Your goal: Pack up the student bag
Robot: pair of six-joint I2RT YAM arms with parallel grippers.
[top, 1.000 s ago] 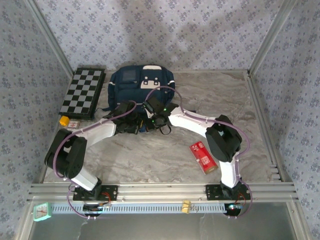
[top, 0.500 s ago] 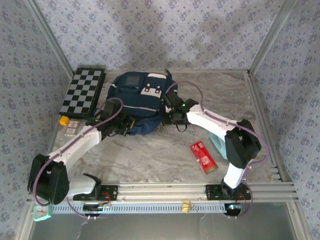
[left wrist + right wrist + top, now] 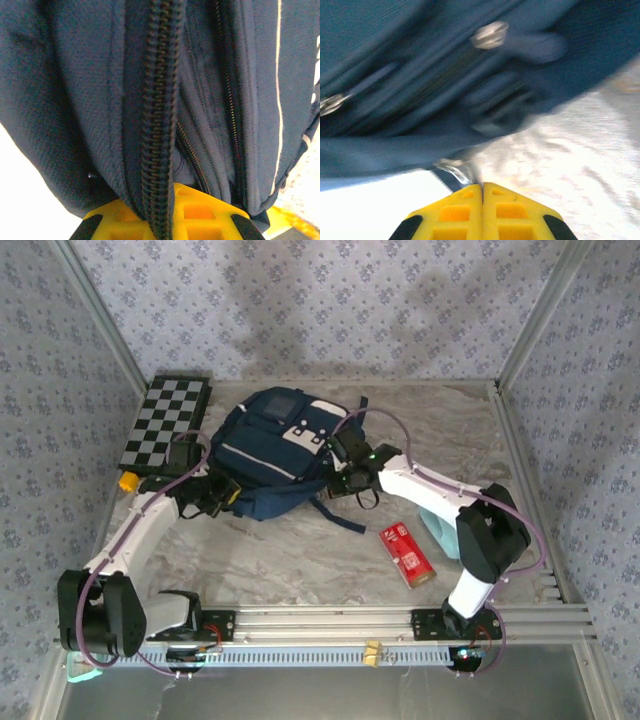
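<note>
Grey marbled tabletop, floral-papered walls; large navy fabric student bag lies between left gripper and right gripper. Wrist close-ups show left gripper clamped on its zipper, right gripper fully closed beside it.

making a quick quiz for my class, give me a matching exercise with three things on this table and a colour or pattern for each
Things:
1. student bag
2. chessboard
3. flat packet

Colours:
a. red
b. black and white checks
c. navy blue

Pairs: 1-c, 2-b, 3-a
</note>
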